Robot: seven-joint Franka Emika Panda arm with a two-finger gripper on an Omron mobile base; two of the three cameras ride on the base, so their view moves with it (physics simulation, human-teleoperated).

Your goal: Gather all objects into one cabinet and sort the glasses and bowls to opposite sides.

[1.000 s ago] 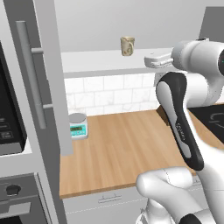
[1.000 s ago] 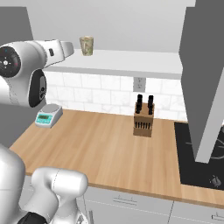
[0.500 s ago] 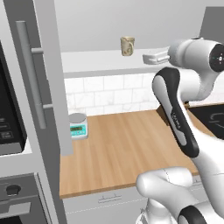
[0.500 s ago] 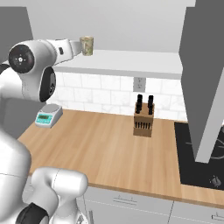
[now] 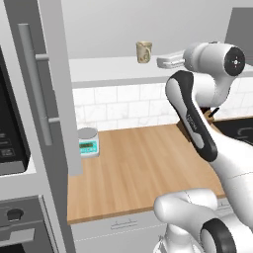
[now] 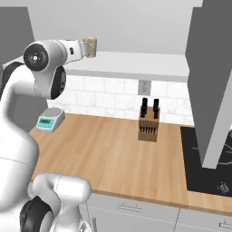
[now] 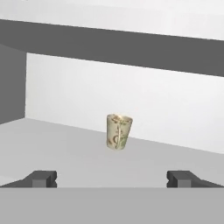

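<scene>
the beige speckled tumbler (image 7: 118,131) stands upright on the cabinet's white shelf (image 5: 104,66), long axis vertical, mouth up; nothing is visible inside it. in the hand view it sits at 12 o'clock from the hand (image 7: 113,178), well apart, with the fingertips (image 7: 40,178) spread wide and holding nothing. the grey door (image 5: 49,84) stands open at 9 o'clock. on the desk (image 6: 104,154) rest a scale (image 5: 88,142) and a knife block (image 6: 148,123).

Cream speckled tumbler (image 7: 118,132), white shelf (image 7: 65,148)

Beige speckled tumbler (image 7: 118,131), upright, alone on white cabinet shelf (image 7: 65,148), cab door open
</scene>
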